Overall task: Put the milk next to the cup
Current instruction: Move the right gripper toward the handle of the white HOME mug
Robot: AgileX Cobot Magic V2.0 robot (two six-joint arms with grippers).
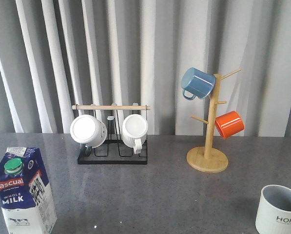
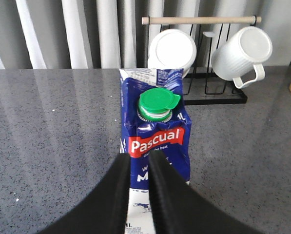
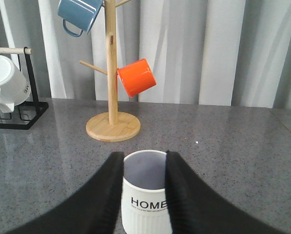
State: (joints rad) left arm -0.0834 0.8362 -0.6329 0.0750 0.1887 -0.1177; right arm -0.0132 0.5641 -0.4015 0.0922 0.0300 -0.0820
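Note:
The milk (image 1: 23, 190), a tall blue-and-white carton with a green cap and a red "Pascual" label, stands upright at the near left of the grey table. The cup (image 1: 278, 209), a pale smooth mug lettered "HOME", stands at the near right, far from the milk. Neither gripper shows in the front view. In the left wrist view my left gripper (image 2: 141, 157) hangs short of the milk (image 2: 157, 136), its fingers a narrow gap apart and empty. In the right wrist view my right gripper (image 3: 144, 156) is open short of the cup (image 3: 144, 204), not touching it.
A black wire rack (image 1: 112, 156) with a wooden bar holds two white mugs (image 1: 88, 130) at the back centre-left. A wooden mug tree (image 1: 208, 158) at the back right carries a blue mug (image 1: 197, 83) and an orange mug (image 1: 229, 124).

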